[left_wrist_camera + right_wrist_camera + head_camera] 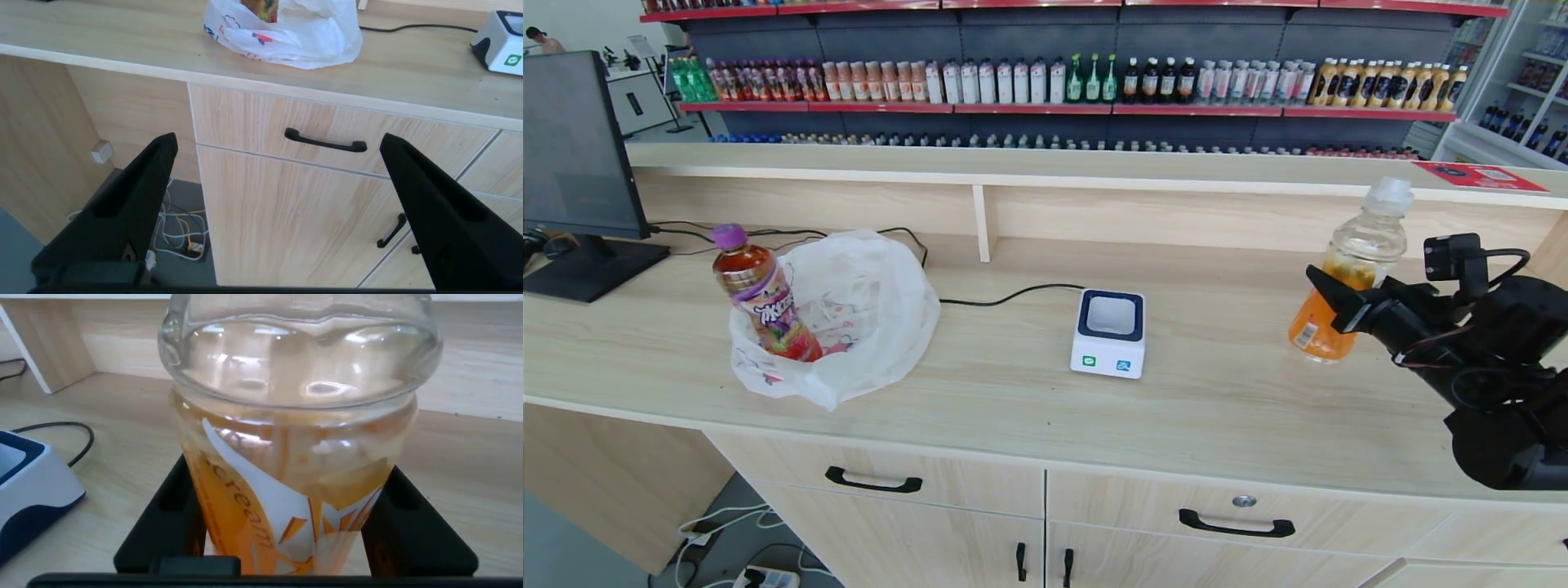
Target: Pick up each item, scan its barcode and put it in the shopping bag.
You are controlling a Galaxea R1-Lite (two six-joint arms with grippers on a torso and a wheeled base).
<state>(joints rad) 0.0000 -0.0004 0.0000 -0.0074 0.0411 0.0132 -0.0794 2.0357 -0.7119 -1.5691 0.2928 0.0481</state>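
While the right gripper [1342, 304] pinches the clear plastic bottle of orange drink with a white cap [1352, 269] at its lower half, the bottle leans at the right end of the pale wooden counter [1225, 408]. Its barcode is turned toward the white box scanner with a dark blue rim [1107, 333], which is well apart; judged not yet scanned. The left gripper [278, 147] hangs spread before the drawers. The white plastic shopping bag [882, 318] holds a leaning purple-capped red tea bottle [764, 298].

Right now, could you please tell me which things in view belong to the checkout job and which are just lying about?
Job: orange drink bottle held in the right gripper; scanner; shopping bag; red tea bottle already in it; left gripper, open below the counter.
Lying about: monitor; shelved bottles; cable; power strip.
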